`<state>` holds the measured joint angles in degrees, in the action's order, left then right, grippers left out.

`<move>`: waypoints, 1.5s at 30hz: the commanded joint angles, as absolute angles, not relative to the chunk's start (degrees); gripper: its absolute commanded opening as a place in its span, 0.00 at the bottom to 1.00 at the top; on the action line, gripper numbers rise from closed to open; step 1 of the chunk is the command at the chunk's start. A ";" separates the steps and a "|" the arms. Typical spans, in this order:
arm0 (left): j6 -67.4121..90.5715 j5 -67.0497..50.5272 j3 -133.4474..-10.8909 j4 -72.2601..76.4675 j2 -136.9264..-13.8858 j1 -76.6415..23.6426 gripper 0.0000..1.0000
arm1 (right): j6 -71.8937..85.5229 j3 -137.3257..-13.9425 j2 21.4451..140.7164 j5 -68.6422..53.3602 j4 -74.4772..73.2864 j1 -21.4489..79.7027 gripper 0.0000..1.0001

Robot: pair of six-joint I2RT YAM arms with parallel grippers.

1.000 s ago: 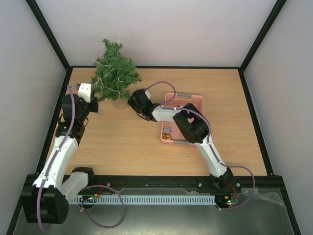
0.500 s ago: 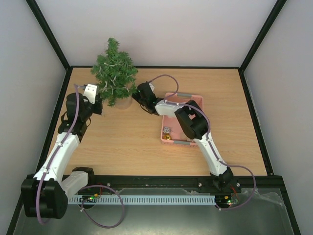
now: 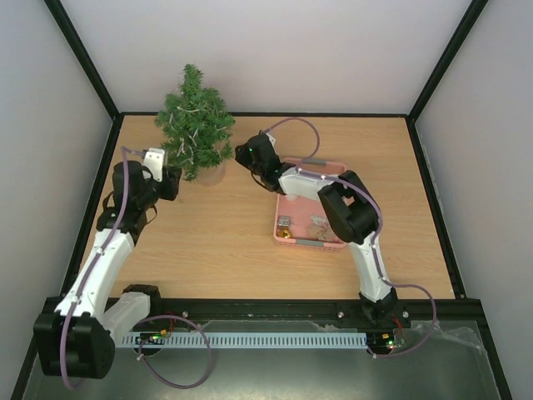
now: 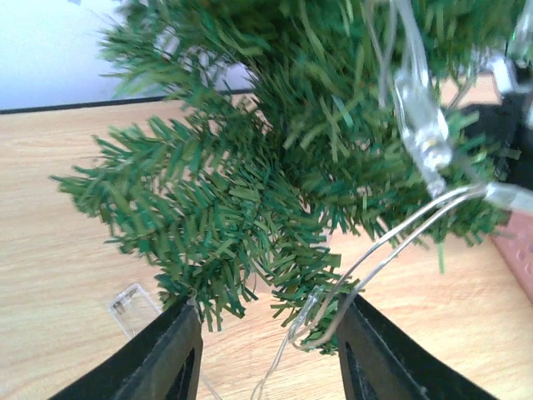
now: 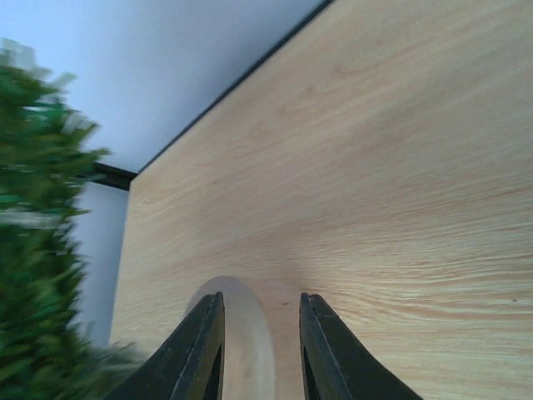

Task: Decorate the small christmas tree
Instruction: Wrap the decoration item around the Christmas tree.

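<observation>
The small christmas tree (image 3: 196, 133), a dark green bristly cone strung with clear wire lights (image 4: 420, 137), stands upright on the light wooden table (image 3: 216, 242). Just left of the tree, the left gripper (image 4: 266, 333) is released, with low twigs and wire between its jaws. Just right of the tree, the right gripper (image 5: 260, 333) flanks a pale rounded thing (image 5: 246, 321); whether it grips it cannot be told.
</observation>
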<state>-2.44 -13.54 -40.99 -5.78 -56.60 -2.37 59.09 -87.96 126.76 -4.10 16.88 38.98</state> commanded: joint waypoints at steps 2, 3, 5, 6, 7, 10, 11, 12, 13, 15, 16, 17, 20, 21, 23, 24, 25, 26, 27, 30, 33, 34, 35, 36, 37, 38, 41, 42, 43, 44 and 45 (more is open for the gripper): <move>12.33 -3.96 -43.93 -9.23 -52.32 -2.19 0.50 | 54.87 -83.74 119.65 -1.86 17.07 39.20 0.25; 16.26 -1.98 -44.91 -10.50 -52.82 -1.81 0.52 | 54.58 -82.91 118.71 -1.89 17.04 39.20 0.25; 23.56 -0.43 -47.66 -14.44 -54.83 -0.15 0.53 | 53.89 -80.95 116.71 -1.76 17.12 39.20 0.25; 26.52 -1.69 -49.09 -16.54 -56.38 1.11 0.53 | 53.56 -80.20 115.74 -1.57 16.87 39.20 0.25; 29.19 -5.07 -50.04 -17.96 -57.74 3.06 0.53 | 52.92 -79.50 114.76 -1.25 16.26 39.19 0.25; 36.84 -12.44 -50.24 -19.44 -61.12 9.05 0.52 | 51.39 -77.27 111.45 -0.26 15.27 39.20 0.25; 38.36 -14.49 -49.51 -18.34 -61.73 10.54 0.51 | 50.88 -76.31 110.19 0.01 15.33 39.20 0.25; 39.80 -15.37 -48.63 -17.29 -62.11 11.52 0.51 | 50.38 -75.40 108.99 0.40 15.32 39.20 0.25; 41.42 -15.53 -47.67 -16.32 -62.54 12.27 0.51 | 49.98 -74.68 107.91 0.65 15.12 39.20 0.25; 43.76 -14.51 -46.25 -14.68 -63.93 13.16 0.47 | 49.15 -73.47 105.68 1.16 14.46 39.16 0.25; 44.07 -13.01 -45.83 -13.92 -64.81 13.18 0.47 | 48.88 -72.98 104.80 1.38 14.13 39.19 0.25; 43.81 -11.66 -45.32 -12.90 -65.96 13.13 0.46 | 48.56 -72.31 103.91 1.55 14.03 39.20 0.25; 40.54 -9.56 -45.53 -9.80 -70.67 13.18 0.46 | 48.03 -70.66 101.67 2.42 14.10 39.20 0.25; 39.48 -9.36 -45.90 -9.28 -72.94 13.18 0.46 | 47.77 -70.18 101.06 2.69 14.25 39.20 0.25; 37.17 -9.52 -47.23 -8.64 -77.35 12.85 0.46 | 47.15 -69.57 100.09 3.36 14.19 39.20 0.25; 36.99 -9.42 -47.82 -8.68 -79.46 12.60 0.45 | 46.85 -69.34 99.70 3.66 14.19 39.25 0.25; 36.87 -9.69 -48.15 -8.22 -81.07 12.45 0.43 | 46.52 -69.15 99.35 3.92 14.16 39.22 0.25; 36.74 -9.76 -48.26 -7.08 -82.25 12.35 0.41 | 46.18 -68.97 99.05 4.20 14.17 39.21 0.25; 36.88 -9.73 -48.25 -5.85 -83.34 12.24 0.39 | 45.84 -68.83 98.80 4.54 14.09 39.27 0.25; 36.68 -9.33 -49.99 -4.39 -87.17 12.08 0.36 | 44.85 -68.72 98.25 5.38 13.87 39.16 0.25; 35.99 -10.12 -51.66 -3.20 -90.59 12.00 0.36 | 44.26 -68.53 98.00 5.72 13.80 39.23 0.25; 35.89 -10.14 -52.06 -3.05 -91.83 11.93 0.36 | 44.22 -68.53 97.97 5.72 13.83 39.20 0.25; 35.84 -10.12 -52.47 -3.00 -92.77 11.92 0.35 | 44.17 -68.35 97.86 5.71 13.95 39.17 0.25; 35.86 -10.16 -52.80 -3.07 -93.55 11.84 0.34 | 44.20 -68.23 97.90 5.66 13.92 39.20 0.25; 35.79 -10.38 -53.00 -3.07 -94.34 11.79 0.33 | 44.21 -68.06 97.83 5.65 13.97 39.20 0.25; 35.76 -10.65 -53.15 -3.08 -94.97 11.71 0.31 | 44.21 -67.86 97.81 5.71 14.12 39.22 0.25; 35.45 -10.04 -53.12 -3.68 -96.31 11.06 0.31 | 44.29 -67.57 97.85 5.97 14.35 39.20 0.25; 35.47 -9.79 -52.96 -3.88 -96.73 10.85 0.30 | 44.30 -67.50 97.83 5.99 14.47 39.25 0.25; 35.38 -9.76 -52.85 -4.06 -97.14 10.76 0.30 | 44.30 -67.39 97.84 5.98 14.53 39.21 0.25; 35.34 -9.73 -52.70 -4.39 -97.58 10.73 0.30 | 44.30 -67.41 97.84 5.99 14.54 39.24 0.25; 35.41 -9.86 -52.61 -4.67 -98.05 10.72 0.30 | 44.32 -67.37 97.90 6.02 14.63 39.22 0.25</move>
